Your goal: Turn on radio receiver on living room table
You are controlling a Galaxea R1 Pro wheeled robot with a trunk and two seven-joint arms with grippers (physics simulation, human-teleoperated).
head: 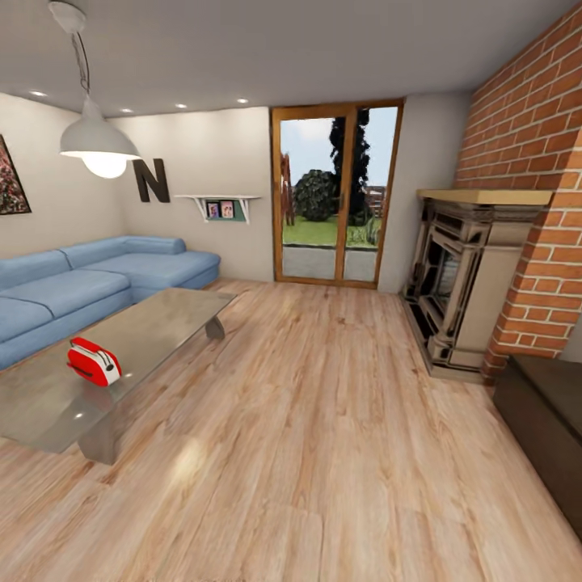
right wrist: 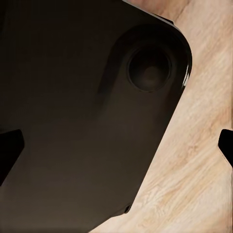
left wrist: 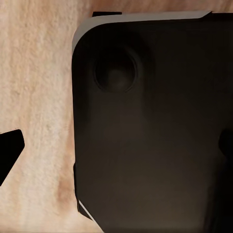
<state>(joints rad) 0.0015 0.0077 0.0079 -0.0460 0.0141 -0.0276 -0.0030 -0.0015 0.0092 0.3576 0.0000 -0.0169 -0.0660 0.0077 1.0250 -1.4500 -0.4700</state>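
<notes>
1. The radio receiver (head: 94,361) lies at the left of the head view's frame, slightly below mid-height. It is a small red box with white trim, resting on the glossy grey worktop (head: 162,323), near the end closest to the camera.
2. The worktop runs from the lower left toward the centre of the frame over the light wood floor (head: 323,453). A blue corner sofa (head: 97,279) stands behind it along the left wall.
3. In the left wrist view, the left pincer (left wrist: 121,148) shows only as dark fingertips (left wrist: 9,150) at the two side edges of the frame. They stand wide apart with nothing between them, so it is released and holds nothing. Beyond it are a dark rounded body panel (left wrist: 155,136) and the floor.
4. In the right wrist view, the right pincer (right wrist: 119,145) likewise has a dark tip (right wrist: 9,148) at each side edge. It is spread wide, empty and touching nothing, above a similar dark panel (right wrist: 77,116).
5. A glazed door (head: 335,194), a fireplace (head: 461,283), a brick wall (head: 533,145) and a pendant lamp (head: 99,141) fill the upper frame.
</notes>
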